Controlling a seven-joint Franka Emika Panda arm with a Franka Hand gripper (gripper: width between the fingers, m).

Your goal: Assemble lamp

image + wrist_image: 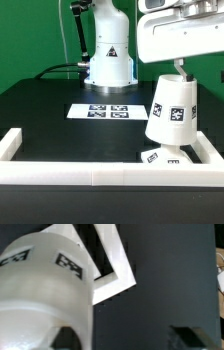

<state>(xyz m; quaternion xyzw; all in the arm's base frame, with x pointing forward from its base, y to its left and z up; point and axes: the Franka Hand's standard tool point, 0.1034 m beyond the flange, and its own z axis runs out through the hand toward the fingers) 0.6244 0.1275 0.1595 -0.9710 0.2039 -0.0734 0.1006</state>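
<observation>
The white truncated-cone shade point(170, 108) with square tags stands a little tilted on the low base block point(160, 155), near the right corner of the rail in the exterior view. The bulb is hidden. My gripper point(178, 70) straddles the rim of the shade's narrow top. In the wrist view the shade point(45, 291) fills one side, and one finger point(65, 336) lies over its edge. The other finger point(190, 335) is far off over bare table. The gripper point(127, 336) is open, and nothing is gripped between the fingers.
The marker board point(105, 110) lies flat mid-table. A long white rail point(60, 172) edges the front and sides; its corner shows in the wrist view point(115, 277). The arm's white pedestal point(108, 60) stands at the back. A cable runs on the exterior view's left.
</observation>
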